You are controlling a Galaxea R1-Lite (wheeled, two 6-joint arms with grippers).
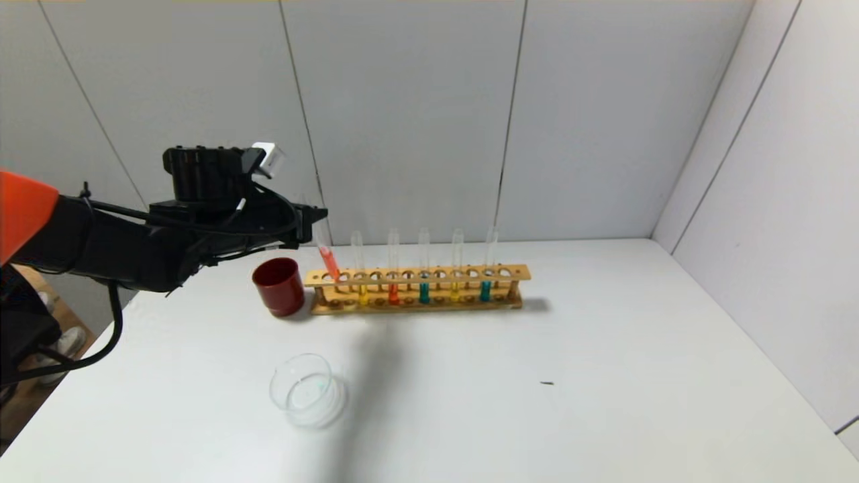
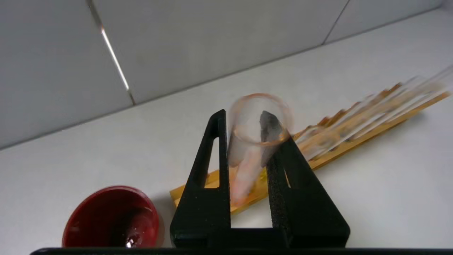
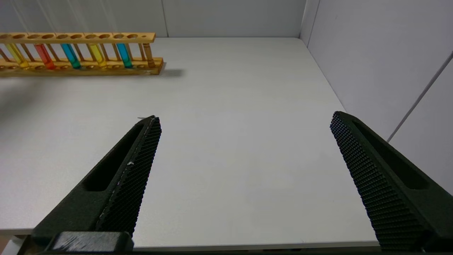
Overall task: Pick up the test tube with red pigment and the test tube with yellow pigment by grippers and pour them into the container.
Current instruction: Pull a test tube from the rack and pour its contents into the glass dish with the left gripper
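Observation:
My left gripper [image 1: 315, 225] is shut on the test tube with red pigment [image 1: 327, 258], which tilts, with its lower end at the leftmost hole of the wooden rack [image 1: 416, 288]. In the left wrist view the tube [image 2: 244, 166] sits between the fingers [image 2: 217, 156]. A test tube with yellow pigment [image 1: 362, 294] stands in the rack, with another [image 1: 455, 290] further right. The container [image 1: 309, 390], a clear glass dish, sits at the front left. My right gripper [image 3: 245, 118] is open and empty over the table's right part, out of the head view.
A dark red cup [image 1: 278, 286] stands just left of the rack and shows under my left gripper [image 2: 111, 216]. A second orange-red tube [image 1: 393, 293] and two teal tubes [image 1: 424, 292] stay in the rack. Walls close the back and the right side.

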